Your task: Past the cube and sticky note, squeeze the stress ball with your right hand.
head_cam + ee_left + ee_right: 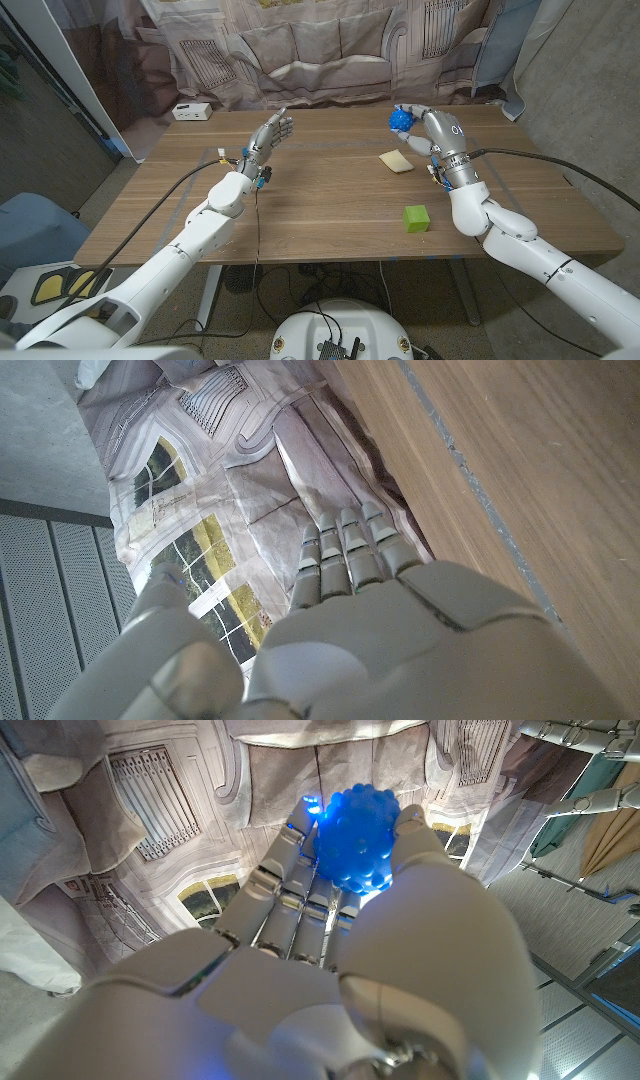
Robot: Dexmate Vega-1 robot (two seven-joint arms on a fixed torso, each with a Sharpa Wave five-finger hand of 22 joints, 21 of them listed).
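A blue knobbly stress ball [401, 119] sits in my right hand [432, 132] at the far right of the table, lifted high off the wood. The right wrist view shows the stress ball [358, 840] gripped between the thumb and fingers [290, 870] of the right hand [330, 950]. A pale yellow sticky note [396, 161] lies just in front of that hand. Nearer the front edge sits a green cube [417, 218]. My left hand [268, 136] is raised over the table's left middle, fingers apart, holding nothing; the left hand [350, 630] shows its fingers straight.
A white box [191, 111] stands at the table's far left corner. A patterned curtain [330, 45] hangs behind the wooden table [320, 200]. Cables run along both arms.
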